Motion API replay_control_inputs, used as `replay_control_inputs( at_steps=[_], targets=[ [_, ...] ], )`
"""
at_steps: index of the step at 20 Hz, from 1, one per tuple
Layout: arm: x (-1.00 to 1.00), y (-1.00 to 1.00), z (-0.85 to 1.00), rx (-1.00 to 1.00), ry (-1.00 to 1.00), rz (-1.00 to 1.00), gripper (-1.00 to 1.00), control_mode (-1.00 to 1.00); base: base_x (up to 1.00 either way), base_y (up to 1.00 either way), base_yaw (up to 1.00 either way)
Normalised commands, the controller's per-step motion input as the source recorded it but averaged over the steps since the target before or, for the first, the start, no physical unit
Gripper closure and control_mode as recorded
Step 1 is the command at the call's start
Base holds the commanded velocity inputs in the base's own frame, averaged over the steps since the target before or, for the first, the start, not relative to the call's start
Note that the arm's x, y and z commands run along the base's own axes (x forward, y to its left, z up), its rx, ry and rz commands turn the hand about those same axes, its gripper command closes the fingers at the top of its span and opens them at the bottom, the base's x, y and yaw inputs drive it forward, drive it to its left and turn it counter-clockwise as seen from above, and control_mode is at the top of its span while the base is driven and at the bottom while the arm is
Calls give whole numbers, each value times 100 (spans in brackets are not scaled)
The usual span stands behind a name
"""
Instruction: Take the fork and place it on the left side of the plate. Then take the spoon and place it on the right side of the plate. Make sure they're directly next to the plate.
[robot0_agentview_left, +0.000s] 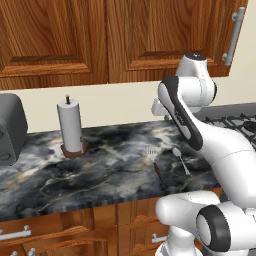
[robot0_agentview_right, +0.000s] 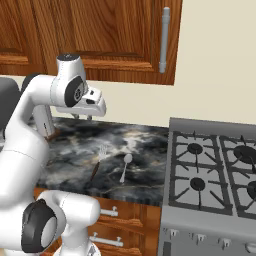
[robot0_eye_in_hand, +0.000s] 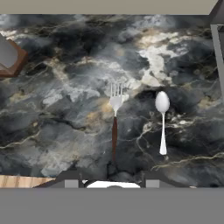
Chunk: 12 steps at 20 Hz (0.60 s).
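Gripper (robot0_agentview_right: 82, 116) held high, pointing down at the counter (robot0_eye_in_hand: 61, 113); fingers part-spread, empty. Fork (robot0_eye_in_hand: 115, 124) directly ahead; spoon (robot0_eye_in_hand: 162, 118) beside it.

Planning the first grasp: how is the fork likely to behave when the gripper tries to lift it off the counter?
The fork lies flat on the marble counter, so its thin handle probably gives the fingers little to catch. It looks rigid and light. Gripped near the handle's end, the tined head might droop or swivel.

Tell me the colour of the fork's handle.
Dark brown, below a pale silver head; the fork shows best in the hand view.
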Motion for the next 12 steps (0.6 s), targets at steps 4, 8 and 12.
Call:
replay_control_inputs(
  at_steps=[4,8,12],
  targets=[
    [-28,0,-3,6,-1,0,-100,-100,0,0,0],
    [-84,4,-67,5,5,-5,-100,-100,0,0,0],
    [-68,28,-100,-2,10,-2,-100,-100,0,0,0]
  ],
)
